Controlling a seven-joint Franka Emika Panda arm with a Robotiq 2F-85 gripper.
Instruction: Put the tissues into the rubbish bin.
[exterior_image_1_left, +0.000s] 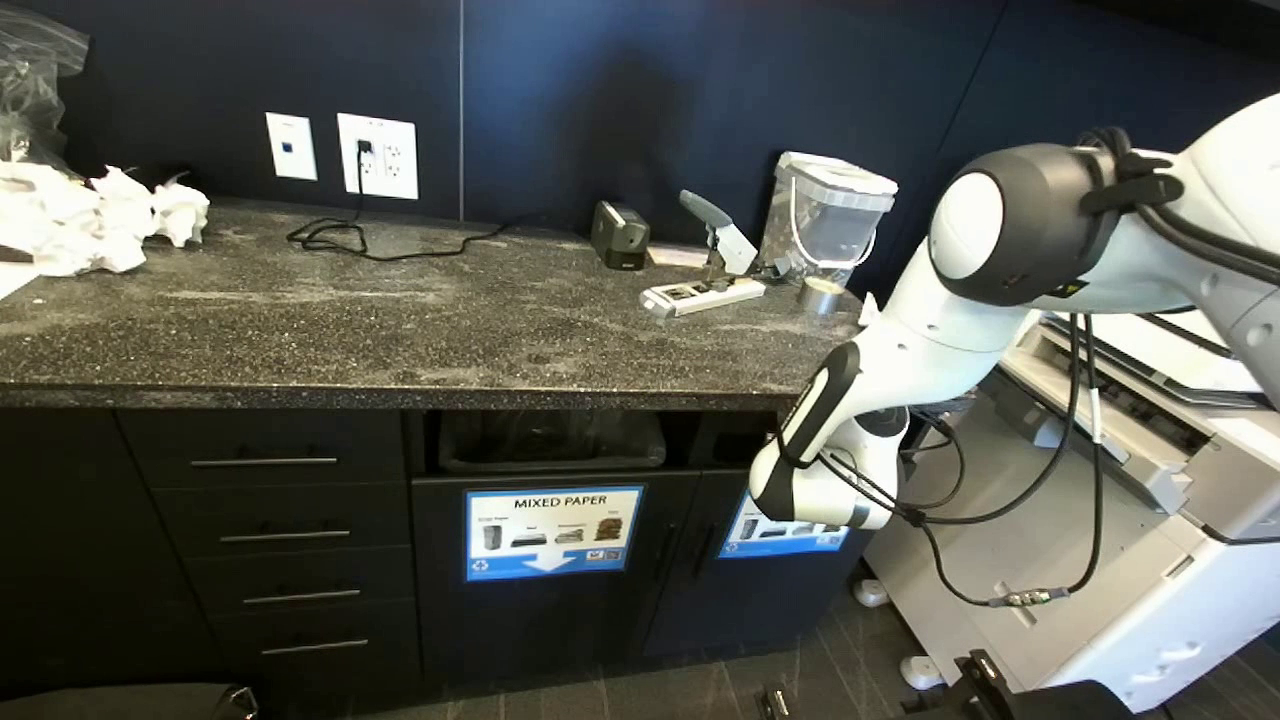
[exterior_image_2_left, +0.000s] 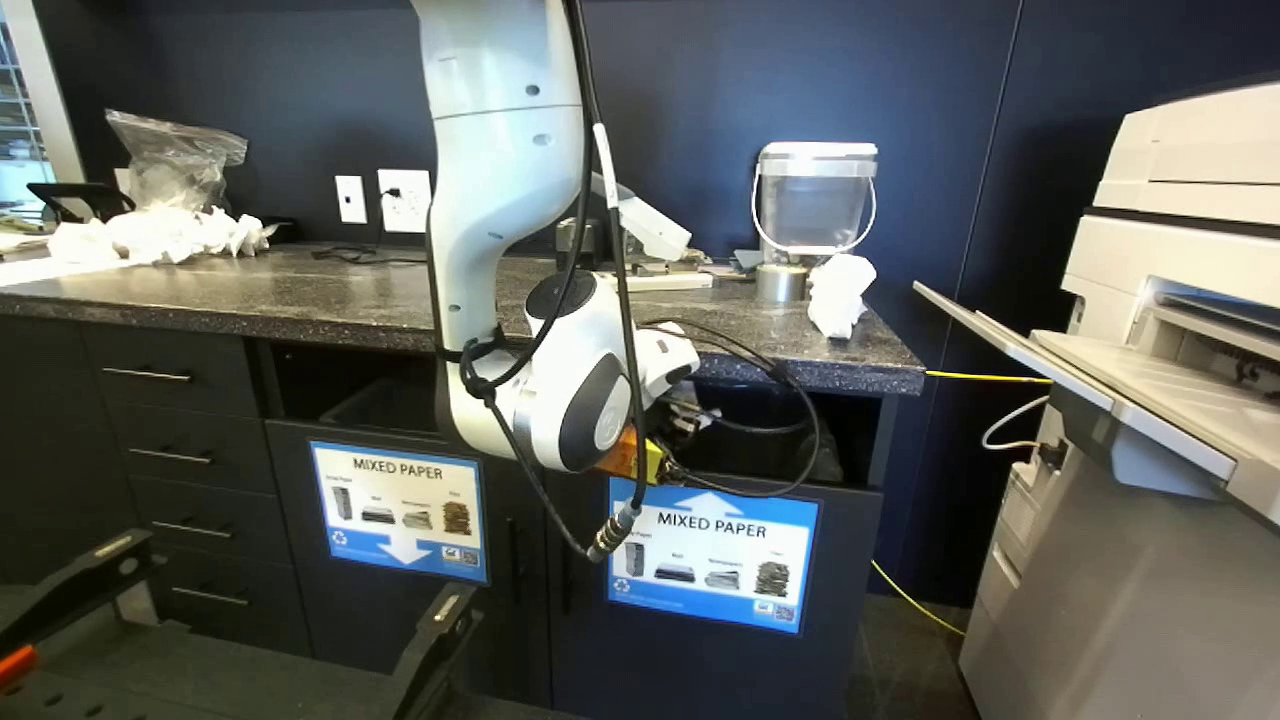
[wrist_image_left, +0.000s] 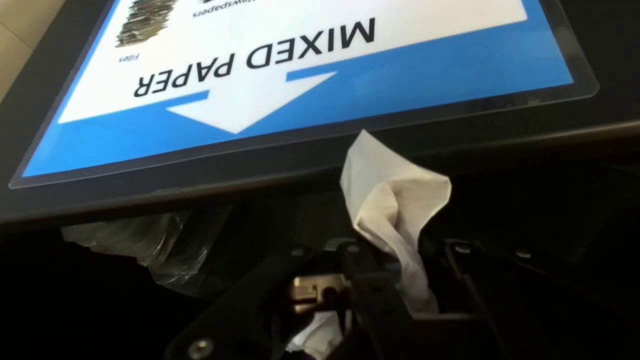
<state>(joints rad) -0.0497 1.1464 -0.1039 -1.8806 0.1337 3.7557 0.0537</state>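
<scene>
A crumpled white tissue (wrist_image_left: 395, 200) is pinched between the fingers of my gripper (wrist_image_left: 425, 295) and sticks out past them in the wrist view. My gripper is at the slot of the rubbish bin (exterior_image_2_left: 700, 660), the black cabinet whose sign (exterior_image_2_left: 712, 560) is blue along its top; wrist and cables partly cover it. Behind one finger shows more white paper (wrist_image_left: 320, 335); whether it is part of the held tissue I cannot tell. Another tissue (exterior_image_2_left: 840, 295) lies on the counter's end above this bin. A heap of tissues (exterior_image_1_left: 85, 225) rests at the counter's far end.
A similar bin (exterior_image_2_left: 370, 590) with a white-headed sign adjoins. Overhead juts the counter edge (exterior_image_2_left: 780, 365). On the counter stand a clear bucket (exterior_image_2_left: 815, 200), a tape roll (exterior_image_2_left: 780, 283) and a stapler (exterior_image_1_left: 705, 290). The printer (exterior_image_2_left: 1090, 520) is beside the cabinet. Cables loop from the wrist.
</scene>
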